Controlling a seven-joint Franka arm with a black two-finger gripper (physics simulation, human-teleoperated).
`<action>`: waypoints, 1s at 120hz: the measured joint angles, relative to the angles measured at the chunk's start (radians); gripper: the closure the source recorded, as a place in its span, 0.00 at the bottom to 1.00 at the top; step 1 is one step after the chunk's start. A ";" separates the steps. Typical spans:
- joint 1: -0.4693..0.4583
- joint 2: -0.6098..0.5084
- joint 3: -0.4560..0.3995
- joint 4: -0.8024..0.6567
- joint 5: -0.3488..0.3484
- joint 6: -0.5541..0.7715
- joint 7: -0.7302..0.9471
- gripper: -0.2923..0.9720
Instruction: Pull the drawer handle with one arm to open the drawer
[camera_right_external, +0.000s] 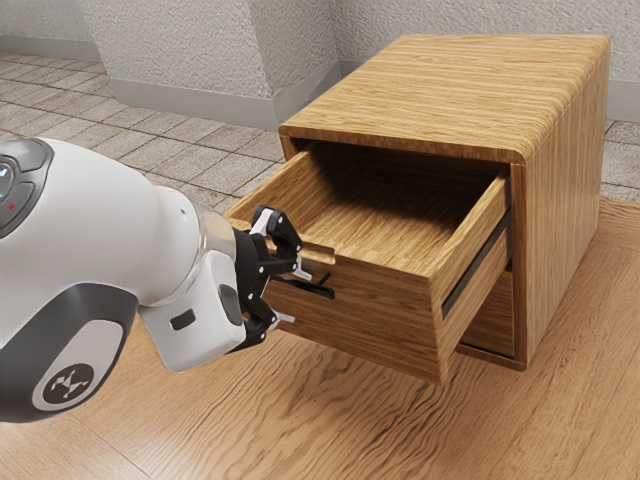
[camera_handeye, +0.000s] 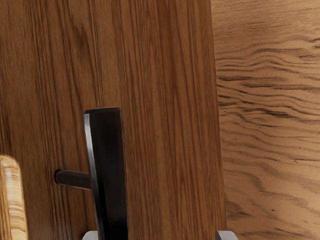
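Grey stippled walls (camera_right_external: 200, 40); tiled floor (camera_right_external: 150, 140); wood-grain surface (camera_right_external: 350, 420)

The tool (camera_right_external: 290, 285) hides little of the drawer handle (camera_right_external: 322, 290), and the wrist view's edge cuts off one end.

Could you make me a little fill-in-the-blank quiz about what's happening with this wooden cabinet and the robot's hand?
1. The drawer of the wooden cabinet has been pulled ____.
2. The gripper is at the drawer's handle, which is ____ in colour.
3. Inside, the drawer holds ____.

Missing words: open; black; nothing.
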 joint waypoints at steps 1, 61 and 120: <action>0.000 0.000 0.000 0.000 0.000 0.000 0.000 0.58; 0.000 -0.013 0.000 0.002 0.000 -0.024 0.001 0.59; 0.004 -0.126 -0.055 0.011 -0.006 -0.059 -0.001 0.58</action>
